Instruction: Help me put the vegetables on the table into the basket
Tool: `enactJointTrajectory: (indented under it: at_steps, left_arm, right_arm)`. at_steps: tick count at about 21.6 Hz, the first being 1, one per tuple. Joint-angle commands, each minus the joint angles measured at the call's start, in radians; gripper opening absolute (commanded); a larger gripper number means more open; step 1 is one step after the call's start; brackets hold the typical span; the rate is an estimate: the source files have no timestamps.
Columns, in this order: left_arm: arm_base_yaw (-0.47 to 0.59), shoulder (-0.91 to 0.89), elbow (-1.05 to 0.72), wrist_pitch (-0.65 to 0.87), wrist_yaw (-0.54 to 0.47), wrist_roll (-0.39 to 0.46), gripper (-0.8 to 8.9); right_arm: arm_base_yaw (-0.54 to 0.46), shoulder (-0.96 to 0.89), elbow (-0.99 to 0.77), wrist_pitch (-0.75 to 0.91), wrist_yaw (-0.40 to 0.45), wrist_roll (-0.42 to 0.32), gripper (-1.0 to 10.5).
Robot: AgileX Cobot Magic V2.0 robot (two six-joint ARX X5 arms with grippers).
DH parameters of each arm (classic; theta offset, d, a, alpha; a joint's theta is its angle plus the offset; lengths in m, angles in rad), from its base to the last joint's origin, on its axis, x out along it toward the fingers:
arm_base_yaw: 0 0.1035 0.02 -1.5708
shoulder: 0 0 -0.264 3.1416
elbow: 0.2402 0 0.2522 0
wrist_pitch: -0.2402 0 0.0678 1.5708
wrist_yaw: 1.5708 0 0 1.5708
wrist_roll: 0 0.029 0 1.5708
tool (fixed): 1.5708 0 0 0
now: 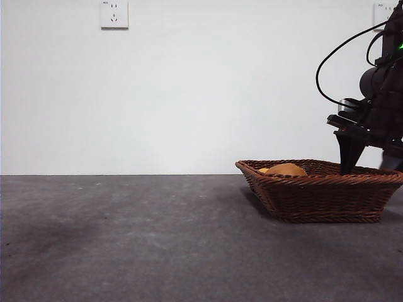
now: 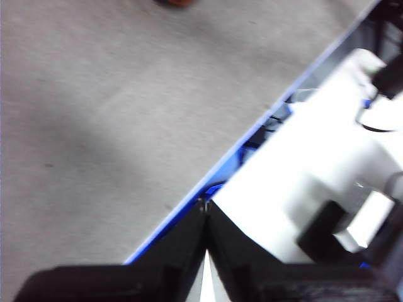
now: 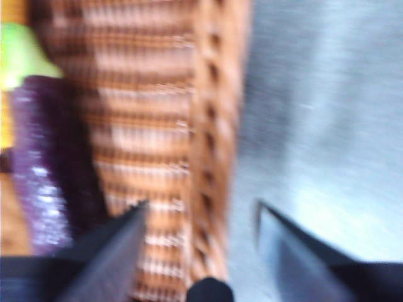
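Note:
The brown wicker basket (image 1: 321, 192) stands on the grey table (image 1: 126, 239) at the right. The tan-orange potato (image 1: 286, 169) pokes above its rim. My right gripper (image 1: 352, 160) hangs over the basket's right side, open and empty; its wrist view is blurred and shows its jaws astride the basket rim (image 3: 211, 157), with the purple eggplant (image 3: 44, 163) and its green tip lying inside the basket. My left gripper (image 2: 204, 217) is shut and empty, over the table's edge, away from the basket.
A white wall with a socket (image 1: 114, 14) stands behind the table. In the left wrist view, a blue-trimmed table edge (image 2: 252, 141) runs diagonally, with white equipment beyond it.

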Motion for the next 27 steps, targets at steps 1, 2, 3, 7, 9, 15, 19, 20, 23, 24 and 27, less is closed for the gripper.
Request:
enactJointTrajectory:
  at_steps: [1,2,3,7,9,15,19,20,23,24,27]
  left_arm:
    - [-0.003,-0.012,-0.002,0.003,0.018,0.003,-0.04]
    - [-0.003,-0.016,-0.002,0.003,0.018,0.022,-0.04]
    - [-0.003,-0.023,-0.002,0.003,0.018,0.037,-0.04]
    - [-0.003,-0.056,-0.002,0.003,-0.011,0.123,-0.03]
    - [-0.003,-0.061,-0.002,0.003,-0.055,0.157,-0.04]
    - [-0.003,-0.06,-0.002,0.003,-0.126,0.222,-0.04]
    - [-0.003,-0.055,-0.002,0.003,-0.12,0.196,-0.03]
    - [-0.003,-0.05,-0.002,0.003,-0.121,0.196,-0.03]
    - [-0.003,-0.027,-0.002,0.003,-0.121,0.196,-0.03]
    - [-0.003,-0.018,-0.002,0.003,-0.121,0.196,-0.03]
    - [-0.003,0.017,-0.002,0.003,-0.121,0.196,-0.03]
  right_arm:
    - [0.0,-0.078,0.005,-0.015,0.056,0.023,5.7]
    - [0.0,-0.124,0.005,-0.024,0.075,0.035,4.7]
    - [0.0,-0.178,0.005,-0.034,0.084,0.045,3.9]
    - [0.002,-0.467,0.005,-0.098,0.098,0.073,0.4]
    - [0.002,-0.611,0.005,-0.13,0.136,0.102,-0.1]
    - [0.002,-1.029,0.005,-0.361,0.185,0.106,-0.1]
    - [0.002,-1.218,-0.002,-0.404,0.203,0.115,-0.1]
    - [0.002,-1.257,-0.002,-0.404,0.203,0.115,-0.1]
    - [0.002,-1.315,-0.001,-0.403,0.203,0.115,-0.1]
    - [0.002,-1.314,-0.001,-0.403,0.203,0.115,-0.1]
    - [0.002,-1.295,-0.001,-0.403,0.203,0.114,-0.1]
